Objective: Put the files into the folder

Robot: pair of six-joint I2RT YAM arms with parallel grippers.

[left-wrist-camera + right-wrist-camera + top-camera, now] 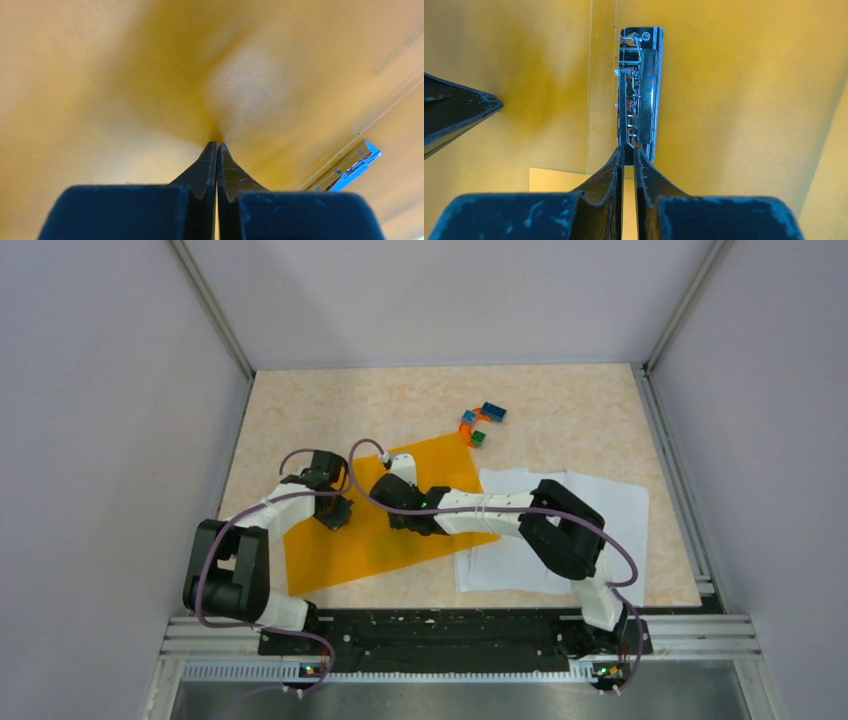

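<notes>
Faint grey letters sit at the upper right of the left wrist view; they look like "OR STYLE", but they are tilted and hard to read. No other writing can be read. The top view shows the orange folder (370,552) lying open in the middle of the table (320,410), with the files (610,510) to its right, partly under the right arm. Small blocks (482,425) lie near the folder's upper corner. Only the wrist views show the clip (640,85) up close: shiny metal, running up the middle of the right wrist view, and poking in at the lower right of the left wrist view. The left arm bends in from the lower left, and the left gripper (217,146) is pressed tight together, its tips resting on the folder's cover. The right arm reaches leftward across the files to the folder's middle. The right gripper (629,146) is nearly closed, with a thin slit, its tips over the clip's lower end.
</notes>
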